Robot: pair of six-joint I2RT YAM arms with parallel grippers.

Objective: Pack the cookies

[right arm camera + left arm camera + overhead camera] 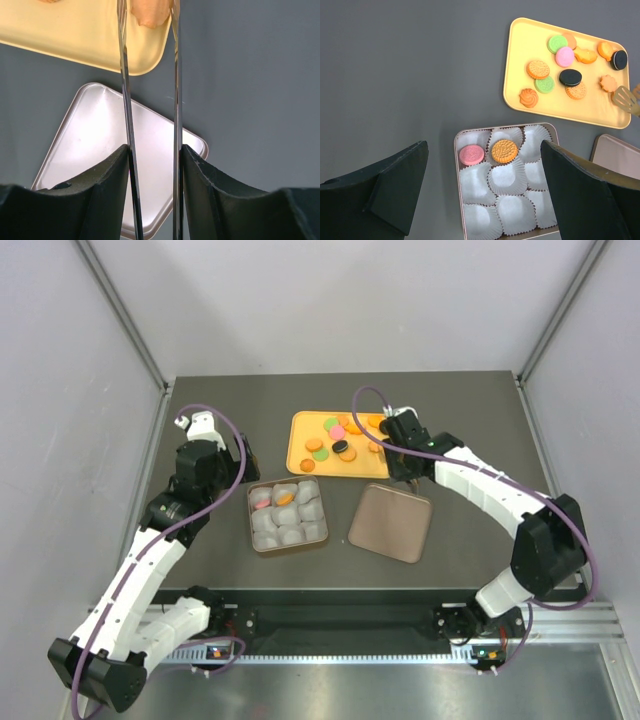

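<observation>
The light is bright and even, and it seems to come from above. Shadows are soft and faint on the dark table (250, 400). The white walls look pale and a little washed out. In the right wrist view the silver lid (90, 130) has a big white shine on it. The thin tongs (124, 100) glint along their edges. The orange cookie (152, 12) at the top edge is fuzzy. In the left wrist view the cookies (538, 69) look sharp. The black fingers (390, 195) of the left gripper (484, 146), up close, look soft and dark.
</observation>
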